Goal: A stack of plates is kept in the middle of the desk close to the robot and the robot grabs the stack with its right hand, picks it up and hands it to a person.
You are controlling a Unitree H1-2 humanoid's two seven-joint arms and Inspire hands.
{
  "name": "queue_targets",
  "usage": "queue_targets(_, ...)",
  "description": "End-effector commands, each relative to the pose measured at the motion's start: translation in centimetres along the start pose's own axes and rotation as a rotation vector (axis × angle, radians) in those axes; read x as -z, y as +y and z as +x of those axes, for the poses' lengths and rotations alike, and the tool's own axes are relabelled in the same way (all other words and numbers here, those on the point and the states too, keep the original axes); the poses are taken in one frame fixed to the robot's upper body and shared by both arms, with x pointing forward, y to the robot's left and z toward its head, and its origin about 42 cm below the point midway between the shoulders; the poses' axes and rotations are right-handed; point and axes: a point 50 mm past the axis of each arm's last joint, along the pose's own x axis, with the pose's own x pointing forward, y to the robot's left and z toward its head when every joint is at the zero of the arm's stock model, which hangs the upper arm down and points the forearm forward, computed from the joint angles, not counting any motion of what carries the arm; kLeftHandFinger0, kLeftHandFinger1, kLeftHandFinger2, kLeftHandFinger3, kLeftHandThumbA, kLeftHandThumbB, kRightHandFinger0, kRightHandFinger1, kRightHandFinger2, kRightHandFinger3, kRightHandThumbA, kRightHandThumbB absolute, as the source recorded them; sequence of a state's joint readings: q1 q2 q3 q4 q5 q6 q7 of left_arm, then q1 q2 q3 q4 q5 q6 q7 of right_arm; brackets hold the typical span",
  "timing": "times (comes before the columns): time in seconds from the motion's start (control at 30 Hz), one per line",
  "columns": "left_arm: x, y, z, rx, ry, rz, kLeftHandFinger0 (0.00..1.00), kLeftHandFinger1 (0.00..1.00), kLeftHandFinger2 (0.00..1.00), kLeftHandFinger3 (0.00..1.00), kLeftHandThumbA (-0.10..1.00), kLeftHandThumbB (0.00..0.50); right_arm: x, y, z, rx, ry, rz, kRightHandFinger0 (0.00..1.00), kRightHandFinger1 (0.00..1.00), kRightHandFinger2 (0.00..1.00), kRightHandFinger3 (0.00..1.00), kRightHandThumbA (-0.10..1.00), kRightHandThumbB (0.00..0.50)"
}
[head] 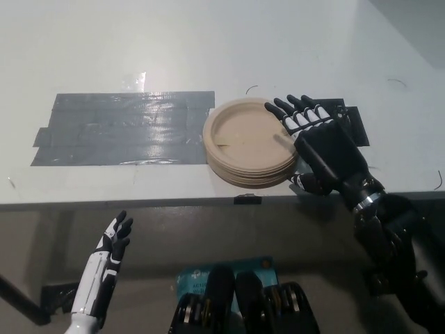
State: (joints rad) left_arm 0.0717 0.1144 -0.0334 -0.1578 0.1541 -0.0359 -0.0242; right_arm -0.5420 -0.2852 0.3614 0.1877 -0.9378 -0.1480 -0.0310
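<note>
The right robot hand (pixel 321 142) is open, its fingers (pixel 292 115) spread over the right rim of the plates (pixel 252 142) and the thumb low at the stack's near right side; it grips nothing. The plates stand in a stack at the near edge of the table (pixel 208 42), just beside grey tape (pixel 122 127). The top plate is empty. The left robot hand (pixel 111 247) rests open below the table edge.

One stack of plates (pixel 252 143), one grey tape patch (pixel 122 127), two robot hands
</note>
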Motion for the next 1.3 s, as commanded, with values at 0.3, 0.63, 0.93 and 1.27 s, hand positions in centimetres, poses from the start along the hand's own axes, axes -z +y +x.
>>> queue_targets(0.3, -1.0, 0.4, 0.6, 0.006, -0.056, 0.013, 1.00, 1.00, 1.00, 1.00, 1.00, 0.006, 0.9, -1.4, 2.0, 0.029, -0.013, -0.114, 1.00, 1.00, 1.00, 1.00, 1.00, 0.445)
queue_targets(0.63, -1.1, 0.5, 0.9, 0.010, -0.060, 0.024, 1.00, 1.00, 1.00, 1.00, 1.00, 0.016, 1.2, -0.8, 2.5, -0.011, -0.008, -0.125, 1.00, 1.00, 1.00, 1.00, 0.99, 0.457)
queue_targets(0.93, -1.3, 0.4, 1.2, 0.016, -0.066, 0.021, 1.00, 1.00, 1.00, 1.00, 1.00, 0.012, 1.2, -0.3, 3.1, -0.035, -0.026, -0.129, 1.00, 1.00, 1.00, 1.00, 1.00, 0.468)
queue_targets(1.27, -1.5, 0.4, 1.5, 0.022, -0.070, 0.026, 1.00, 1.00, 1.00, 1.00, 1.00, 0.007, 0.7, 0.5, 3.5, -0.081, -0.053, -0.144, 1.00, 1.00, 1.00, 1.00, 0.99, 0.493)
